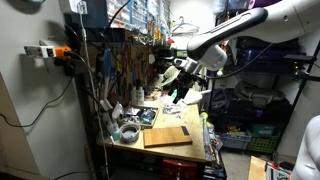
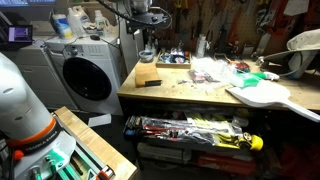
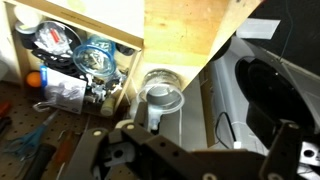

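Observation:
My gripper (image 3: 190,150) hangs above the workbench with its two dark fingers wide apart and nothing between them. In the wrist view a clear plastic cup (image 3: 160,100) with a handle stands just below and ahead of the fingers, next to the pale wooden board (image 3: 190,30). In both exterior views the gripper (image 1: 180,94) (image 2: 142,34) is well above the bench top, over the end where the board (image 1: 166,136) (image 2: 150,73) lies. It touches nothing.
The bench (image 2: 200,95) is crowded with small parts, tape rolls (image 1: 128,132) and a white dustpan (image 2: 265,95). A washing machine (image 2: 85,75) stands beside the bench. Tools hang on the back wall (image 1: 120,60). A tool tray (image 2: 190,130) sits under the bench.

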You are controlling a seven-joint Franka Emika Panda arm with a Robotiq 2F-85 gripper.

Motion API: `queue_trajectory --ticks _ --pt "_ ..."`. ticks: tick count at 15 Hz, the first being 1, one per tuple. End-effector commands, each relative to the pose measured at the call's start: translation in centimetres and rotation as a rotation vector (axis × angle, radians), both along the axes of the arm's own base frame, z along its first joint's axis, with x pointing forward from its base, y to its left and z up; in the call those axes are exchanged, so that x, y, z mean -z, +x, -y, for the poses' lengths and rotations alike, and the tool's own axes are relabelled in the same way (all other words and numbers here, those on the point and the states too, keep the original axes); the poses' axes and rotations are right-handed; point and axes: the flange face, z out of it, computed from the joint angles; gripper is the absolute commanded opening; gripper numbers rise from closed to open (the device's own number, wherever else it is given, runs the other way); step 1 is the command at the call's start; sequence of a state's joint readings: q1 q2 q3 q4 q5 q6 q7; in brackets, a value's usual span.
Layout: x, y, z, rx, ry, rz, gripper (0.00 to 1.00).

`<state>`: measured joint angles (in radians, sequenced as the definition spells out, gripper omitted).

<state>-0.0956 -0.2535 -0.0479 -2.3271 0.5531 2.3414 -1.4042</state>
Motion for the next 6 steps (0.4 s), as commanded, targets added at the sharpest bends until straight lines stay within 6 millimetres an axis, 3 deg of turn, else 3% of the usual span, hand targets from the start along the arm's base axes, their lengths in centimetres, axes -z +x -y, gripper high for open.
queue_trajectory --ticks 1,2,3,4,6 --pt "-5.7 -4.5 -0.1 0.188 0.02 0.074 1.0" --pt "-7.2 -5.1 -0.5 0.219 -0.023 0.123 1.0" --pt "-8.2 -5.7 -1.6 0.1 -0.106 0.148 1.0" --pt "-7.4 -3.2 -0.1 0.136 -0.036 0.106 1.0" --pt "-9.0 -4.6 -1.1 0.104 -0.077 0.142 1.0"
